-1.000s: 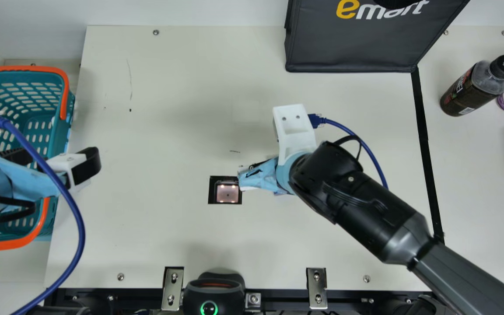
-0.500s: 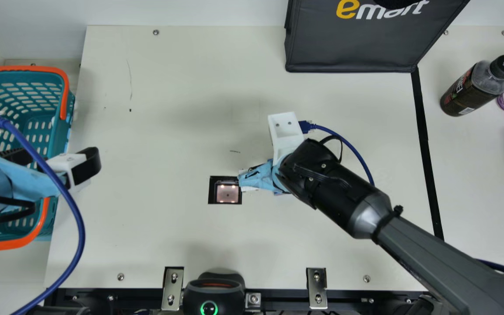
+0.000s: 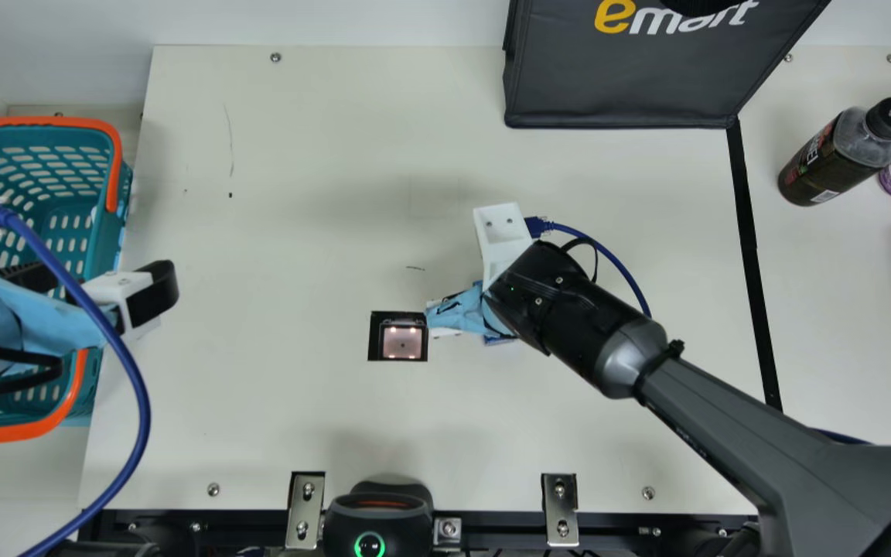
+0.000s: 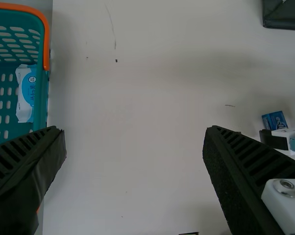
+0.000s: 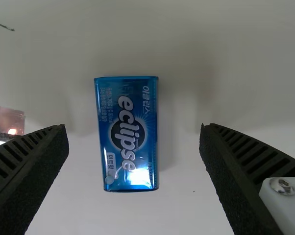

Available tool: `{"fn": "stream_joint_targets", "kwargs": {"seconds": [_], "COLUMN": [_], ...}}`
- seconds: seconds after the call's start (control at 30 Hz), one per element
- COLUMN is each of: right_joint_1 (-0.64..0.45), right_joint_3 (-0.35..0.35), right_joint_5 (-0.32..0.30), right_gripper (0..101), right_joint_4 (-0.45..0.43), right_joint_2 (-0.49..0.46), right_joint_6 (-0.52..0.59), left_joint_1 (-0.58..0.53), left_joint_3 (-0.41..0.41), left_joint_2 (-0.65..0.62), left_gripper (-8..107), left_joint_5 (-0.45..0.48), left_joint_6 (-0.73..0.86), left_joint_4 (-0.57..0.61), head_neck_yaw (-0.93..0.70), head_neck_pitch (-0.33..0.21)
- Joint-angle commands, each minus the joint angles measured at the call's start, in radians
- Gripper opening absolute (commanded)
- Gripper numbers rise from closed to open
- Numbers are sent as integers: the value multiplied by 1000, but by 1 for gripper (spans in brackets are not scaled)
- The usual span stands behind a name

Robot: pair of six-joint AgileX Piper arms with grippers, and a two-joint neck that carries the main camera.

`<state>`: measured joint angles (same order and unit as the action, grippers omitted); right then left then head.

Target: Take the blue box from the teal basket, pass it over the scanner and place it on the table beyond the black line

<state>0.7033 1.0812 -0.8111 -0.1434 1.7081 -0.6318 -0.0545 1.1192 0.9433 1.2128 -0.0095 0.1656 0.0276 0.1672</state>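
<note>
Shifting a bit toward the scanner (image 3: 402,343) over the last sec, the right arm (image 3: 616,348) has also swung its forearm round, while its claw end has come down closer to the table. That looks like an approach for a pick, prob. w/ the rest of the drop onto the box coming next. Right claw (image 5: 134,128) is wide open, nothing gripped; the blue box (image 5: 125,169) lies flat on the table (image 3: 298,193) btwn its fingers as the right wrist view has it, w/ a gap each side, just beside the scanner.

Left claw (image 4: 134,129) is wide open too, also w/ nothing in it, and its arm hasn't budged from next to the basket (image 3: 109,232) (a white-and-blue packet (image 4: 26,93) sits in there, not our item). So the box is out of the basket, approx. halfway thru the job; can't tell if it's been scanned.

Next: go straight down, close evenly on the long sides, lift, pass over the scanner if needed, then carry it past the black line (image 3: 747,232). Risk: shiny, slim box could skid or twist if one finger touches first.
</note>
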Motion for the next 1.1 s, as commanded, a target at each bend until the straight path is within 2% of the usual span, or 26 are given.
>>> {"fn": "stream_joint_targets", "kwargs": {"seconds": [0.0, 0.37, 0.83, 1.07], "right_joint_1": [-2, -7, -2, 2], "right_joint_3": [1, 11, 20, 37], "right_joint_5": [1, -3, -15, -35], "right_gripper": [95, 95, 1, 0], "right_joint_4": [1, -4, -1, -3], "right_joint_2": [4, 32, 43, 30], "right_joint_6": [3, 5, -9, -15], "left_joint_1": [0, 0, 0, 0], "left_joint_3": [0, 0, 0, 0], "left_joint_2": [0, 0, 0, 0], "left_gripper": [90, 90, 90, 90], "left_joint_5": [0, 0, 0, 0], "left_joint_6": [0, 0, 0, 0], "left_joint_4": [0, 0, 0, 0], "head_neck_yaw": [0, 0, 0, 0], "head_neck_pitch": [-29, -29, -29, -29]}}
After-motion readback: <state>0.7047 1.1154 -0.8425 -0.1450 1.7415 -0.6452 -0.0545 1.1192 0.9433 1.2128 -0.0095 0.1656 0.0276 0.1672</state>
